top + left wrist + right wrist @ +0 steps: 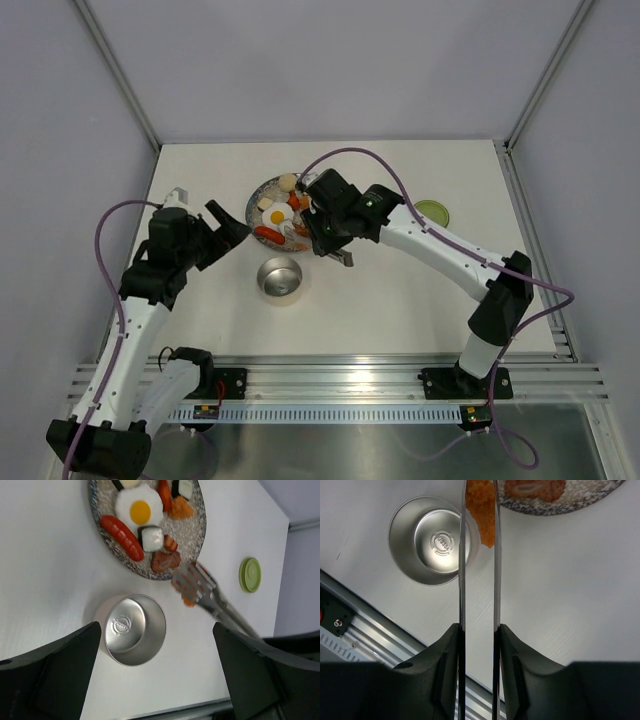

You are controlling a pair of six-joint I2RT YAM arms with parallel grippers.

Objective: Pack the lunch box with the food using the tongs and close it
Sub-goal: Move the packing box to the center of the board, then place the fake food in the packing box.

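The lunch box, a small shiny steel bowl, stands empty on the table just below the speckled plate. The plate holds the food: a fried egg, a sausage and a roll. My right gripper is shut on the silver tongs. An orange piece is pinched between the tong tips, just off the plate's edge and beside the lunch box. My left gripper is open and holds nothing, hovering left of the lunch box. The light-green lid lies far to the right.
The green lid sits alone on the table's right side, behind my right arm. An aluminium rail runs along the near table edge. Grey walls enclose the table on three sides.
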